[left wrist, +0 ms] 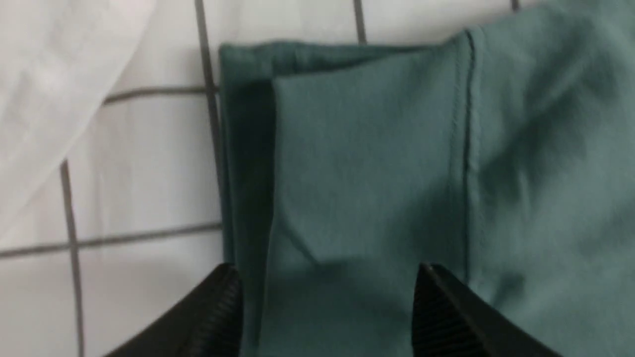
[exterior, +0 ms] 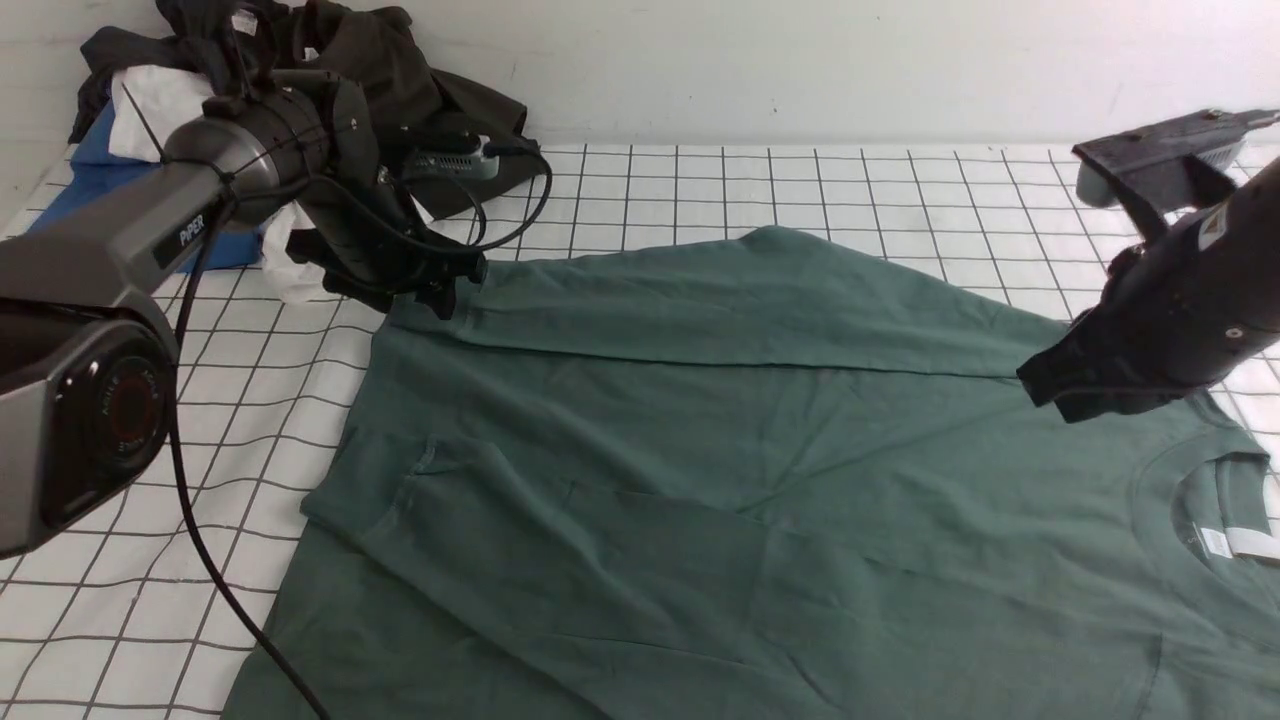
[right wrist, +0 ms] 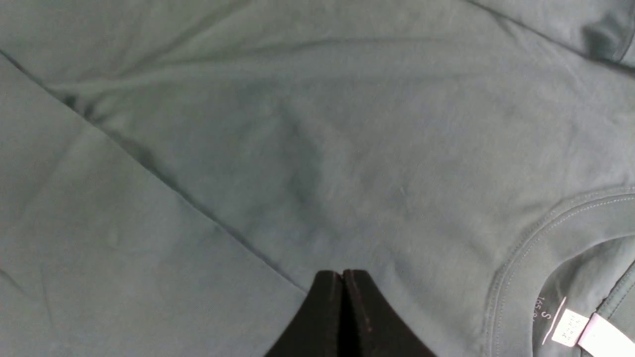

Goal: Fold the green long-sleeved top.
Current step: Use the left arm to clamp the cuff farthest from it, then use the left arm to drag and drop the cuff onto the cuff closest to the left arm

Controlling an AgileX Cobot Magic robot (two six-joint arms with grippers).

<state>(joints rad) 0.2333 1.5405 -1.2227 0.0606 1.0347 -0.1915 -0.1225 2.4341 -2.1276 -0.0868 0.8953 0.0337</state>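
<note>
The green long-sleeved top (exterior: 720, 450) lies spread over the gridded table, its neck and white label (exterior: 1235, 542) at the right. One sleeve is folded along its far edge, the other across its middle. My left gripper (exterior: 445, 290) stands open over the cuff end of the far sleeve (left wrist: 367, 163), its fingertips (left wrist: 223, 302) apart with cloth lying flat between them. My right gripper (exterior: 1050, 385) is shut and empty, well above the shoulder area beside the neck; its closed tips (right wrist: 342, 277) point at plain green cloth (right wrist: 317, 148).
A heap of dark, white and blue garments (exterior: 300, 60) sits at the back left, near the left arm. A white cloth (left wrist: 54, 99) lies close to the cuff. A grey camera is mounted on the right arm. White gridded table surface (exterior: 800, 190) shows behind the top.
</note>
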